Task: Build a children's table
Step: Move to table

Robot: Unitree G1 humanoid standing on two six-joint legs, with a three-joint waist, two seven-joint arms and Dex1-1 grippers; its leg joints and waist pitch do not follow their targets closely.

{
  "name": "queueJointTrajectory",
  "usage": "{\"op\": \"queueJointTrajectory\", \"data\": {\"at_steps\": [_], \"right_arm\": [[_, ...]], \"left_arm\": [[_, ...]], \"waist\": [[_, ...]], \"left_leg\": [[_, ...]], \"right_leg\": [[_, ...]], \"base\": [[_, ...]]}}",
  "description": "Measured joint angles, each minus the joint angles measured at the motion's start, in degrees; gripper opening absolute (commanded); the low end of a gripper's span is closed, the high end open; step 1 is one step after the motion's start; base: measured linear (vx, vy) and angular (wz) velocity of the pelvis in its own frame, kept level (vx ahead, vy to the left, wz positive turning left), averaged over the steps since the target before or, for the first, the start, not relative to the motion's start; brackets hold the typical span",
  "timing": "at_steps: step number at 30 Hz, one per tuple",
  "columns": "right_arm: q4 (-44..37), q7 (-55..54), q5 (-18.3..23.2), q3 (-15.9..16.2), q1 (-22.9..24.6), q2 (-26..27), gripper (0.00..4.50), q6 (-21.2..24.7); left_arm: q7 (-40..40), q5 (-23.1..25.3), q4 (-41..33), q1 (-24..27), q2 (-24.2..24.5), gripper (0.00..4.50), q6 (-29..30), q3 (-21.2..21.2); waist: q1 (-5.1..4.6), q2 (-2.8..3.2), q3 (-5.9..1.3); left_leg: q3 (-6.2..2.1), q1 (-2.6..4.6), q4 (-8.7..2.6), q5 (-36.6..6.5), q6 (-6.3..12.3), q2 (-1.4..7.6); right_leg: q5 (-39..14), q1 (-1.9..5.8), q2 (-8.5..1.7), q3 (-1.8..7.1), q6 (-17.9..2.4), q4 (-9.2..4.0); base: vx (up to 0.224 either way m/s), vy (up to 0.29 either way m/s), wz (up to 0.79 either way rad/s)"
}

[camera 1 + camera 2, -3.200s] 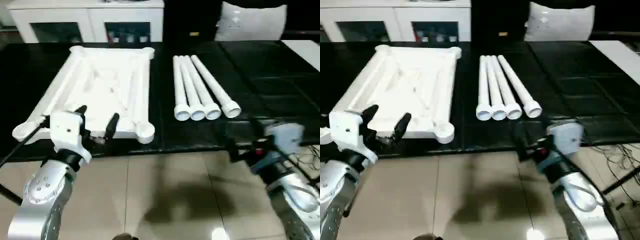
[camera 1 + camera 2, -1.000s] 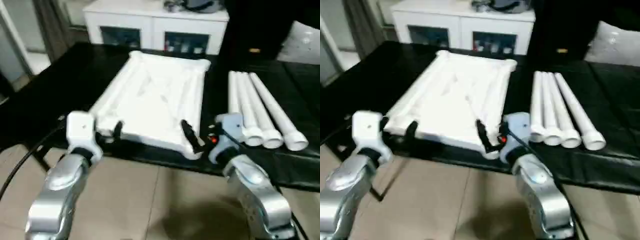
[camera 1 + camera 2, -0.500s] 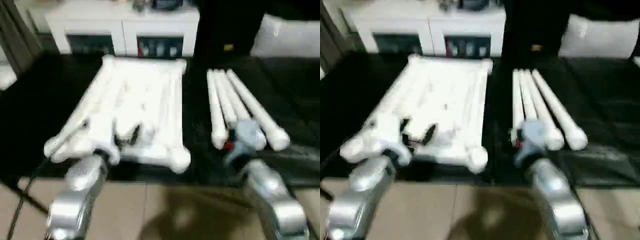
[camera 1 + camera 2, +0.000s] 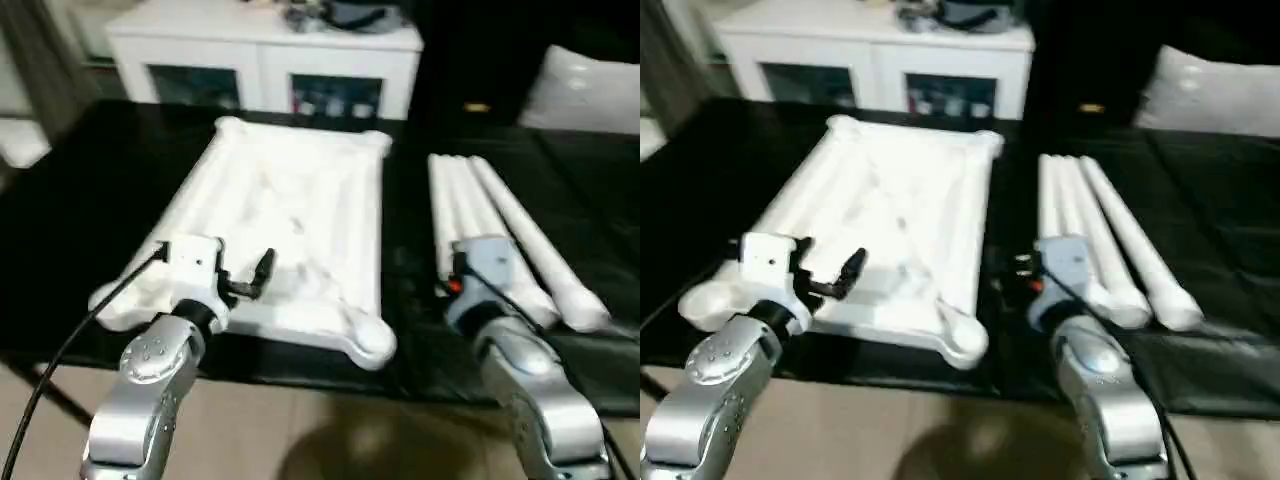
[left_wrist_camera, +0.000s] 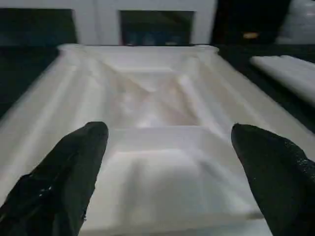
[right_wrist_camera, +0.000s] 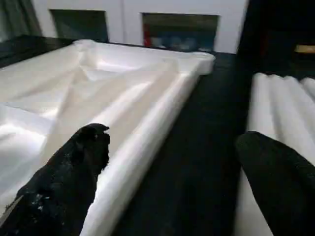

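The tabletop point(image 4: 290, 230) lies upside down on the black table point(image 4: 90, 170), ribbed underside and corner sockets facing up. This placement appears deliberate: the sockets are exposed so that legs can be pushed in from above. One near-corner socket point(image 4: 372, 340) sits close to the table's front edge, within easy reach of either arm.

The four legs point(image 4: 505, 235) lie side by side just right of the tabletop, flared ends toward the robot, apart from the tabletop with a dark strip of table between. Laid parallel and close, they offer the right arm a straight pick.

The left tool point(image 5: 170, 167) stands wide and empty, its two black fingers point(image 5: 74, 167) spread above the near end of the tabletop; nothing is between them. The right tool point(image 6: 172, 172) is likewise wide and empty, poised over the gap between the tabletop's right rail and the legs.

Judgement: no leg is fitted yet; assembly has not begun. A white cabinet point(image 4: 265, 60) stands behind the table.
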Motion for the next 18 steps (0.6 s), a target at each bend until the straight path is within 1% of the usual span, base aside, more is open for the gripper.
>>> {"op": "queueJointTrajectory", "data": {"at_steps": [1,2,3,4,5,6,7,8,9,10,11,12,13,14,15,16,17,18], "right_arm": [[-0.5,0.1,0.1,0.6,0.0,0.5,4.5,0.0],[-1.0,0.2,0.4,0.7,0.0,0.6,4.5,-0.3],[-1.2,0.5,0.5,0.7,0.0,0.3,4.5,-0.7],[-1.2,0.7,0.6,0.6,0.0,0.1,4.5,-1.2],[-1.2,0.8,0.6,0.3,0.0,-0.3,4.5,-1.5],[-1.0,1.0,0.6,-0.3,0.3,-0.8,4.5,-1.6],[-1.0,0.9,0.4,-0.7,0.3,-0.9,4.5,-1.6],[-1.0,0.8,0.4,-1.2,0.3,-1.2,4.5,-1.7],[-1.0,0.7,0.4,-1.3,0.3,-1.0,4.5,-1.7],[-1.1,0.6,0.4,-1.3,-0.1,-0.6,4.5,-1.7],[-1.0,0.7,0.5,0.2,-0.9,0.5,4.5,-1.5],[-1.4,0.8,0.5,0.8,-0.6,0.9,4.5,-1.5],[-1.6,0.7,0.5,0.7,-0.1,0.6,4.5,-1.4],[-1.7,0.7,0.5,0.5,0.1,0.2,4.5,-1.3],[-1.7,0.8,0.5,0.5,0.1,-0.2,4.5,-1.2],[-1.7,0.9,0.5,0.1,0.6,-0.8,4.5,-1.1],[-1.5,1.2,0.6,-0.8,1.6,-1.6,4.5,-0.9],[-1.4,1.4,0.6,-1.3,1.7,-2.1,4.5,-0.6]], "left_arm": [[0.0,0.0,0.0,0.2,0.1,4.47,0.0,0.0],[0.0,0.1,0.0,0.2,0.2,4.47,0.0,0.1],[0.0,0.1,0.0,0.2,0.2,4.47,0.0,0.0],[-0.1,0.1,-0.2,0.1,0.2,4.47,0.0,0.0],[-0.1,0.1,-0.5,0.1,-0.2,4.47,0.0,-0.1],[-0.4,0.1,-0.8,-0.1,-0.7,4.47,-0.1,-1.2],[-0.8,0.0,-1.2,-0.1,-0.9,4.47,-0.1,-2.1],[-1.2,0.0,-1.2,-0.1,-0.9,4.47,-0.1,-2.5],[-1.2,0.0,-1.2,0.0,-0.6,4.47,-0.1,-2.4],[-1.2,-0.1,-1.3,0.0,-0.2,4.47,-0.1,-2.1],[-1.1,-0.1,-1.1,0.8,0.1,4.47,-0.1,-1.0],[-1.1,-0.1,-0.8,0.8,0.5,4.47,0.0,-0.5],[-1.1,-0.1,-1.1,0.6,0.5,4.47,-0.1,-0.5],[-1.2,-0.1,-1.4,0.4,0.3,4.47,-0.2,-0.5],[-1.2,-0.1,-1.6,0.5,0.2,4.47,-0.3,-0.4],[-1.2,-0.1,-1.1,0.6,-0.3,4.47,-0.3,-0.6],[-1.3,-0.2,-0.9,0.6,-1.6,4.47,-0.3,-2.0],[-1.3,-0.3,-1.0,0.5,-1.9,4.47,-0.3,-3.1]], "waist": [[-0.24,-0.18,0.06],[-0.86,-0.62,0.06],[-1.47,-0.93,0.0],[-1.72,-1.35,-0.18],[-1.57,-1.55,-0.17],[-1.41,-1.36,-0.24],[-0.86,-1.31,-0.28],[-0.09,-0.82,-0.34],[0.07,-0.51,-0.47],[-0.68,-0.31,-0.51],[-1.56,-0.67,-0.58],[-2.01,-0.65,-0.59],[-2.0,-0.89,-0.75],[-1.92,-1.92,-0.77],[-1.3,-3.28,-0.43],[-0.75,-3.83,-0.07],[0.68,-3.44,0.55],[1.28,-3.27,0.86]], "left_leg": [[-0.16,0.18,-0.21,-0.1,0.17,-0.35],[-0.2,0.49,-0.22,-0.3,0.42,-0.92],[-0.17,0.79,-0.24,-0.4,0.64,-1.33],[0.01,0.76,-0.18,-0.6,1.02,-1.7],[0.05,0.18,0.17,-1.0,2.21,-1.92],[-0.02,-0.88,1.66,-1.5,5.71,-1.95],[-0.13,-1.72,2.92,-1.2,7.8,-1.63],[-0.21,-2.28,3.34,-1.0,7.63,-0.99],[-0.36,-1.95,2.9,-1.6,5.6,-0.54],[-0.88,-0.66,1.6,-1.9,1.08,0.01],[-0.9,-0.26,1.37,-1.8,0.11,-0.56],[-0.93,0.25,1.41,-2.0,0.35,-0.64],[-0.64,0.57,1.2,-2.0,0.44,-0.81],[0.73,1.35,0.86,-2.1,0.15,-1.19],[3.44,2.61,0.51,-2.5,-0.61,-1.11],[4.65,3.4,1.37,-3.2,-0.69,-1.02],[4.03,3.95,3.42,-4.6,1.71,-0.99],[3.03,3.54,5.44,-4.7,1.59,-1.68]], "right_leg": [[-0.5,-0.68,-0.29,-0.29,-1.5,0.62],[-1.4,-1.16,-0.53,-0.18,-3.2,2.1],[-1.8,-1.31,-1.15,0.15,-3.3,2.98],[-2.3,-1.12,-1.51,0.37,-2.6,3.14],[-2.3,-0.21,-1.57,0.76,0.8,2.21],[-2.0,0.18,-0.98,0.9,1.3,1.38],[-1.9,0.34,-0.79,0.92,1.2,1.03],[-1.8,0.84,-0.16,0.67,1.2,0.4],[-1.7,1.18,0.03,0.07,1.2,0.11],[-1.9,0.29,0.18,-0.45,0.8,0.89],[-2.0,-1.65,-0.46,-0.77,-0.3,4.82],[-2.0,-3.17,-0.6,-0.64,-0.1,7.4],[-1.6,-4.96,-0.69,-0.52,0.5,7.88],[-0.8,-6.97,-1.23,-0.09,0.2,6.3],[2.1,-7.37,-1.94,0.38,-1.2,4.47],[2.1,-6.5,-1.45,1.7,-0.8,4.69],[2.3,-5.21,0.54,3.95,-1.4,3.84],[2.6,-4.42,1.54,5.35,-1.7,3.14]], "base": [[0.115,0.009,0.05],[0.115,0.009,0.05],[0.091,0.012,0.1],[0.084,0.01,0.1],[0.084,0.01,0.1],[0.076,0.002,0.06],[0.069,-0.008,-0.01],[0.069,-0.008,-0.01],[0.081,-0.007,-0.01],[0.164,-0.061,0.05],[0.164,-0.061,0.05],[0.144,-0.063,0.06],[0.0,0.0,0.0],[0.0,0.0,0.0],[0.041,-0.062,-0.24],[0.024,-0.065,-0.43],[0.024,-0.065,-0.43],[0.015,-0.042,-0.46]]}}
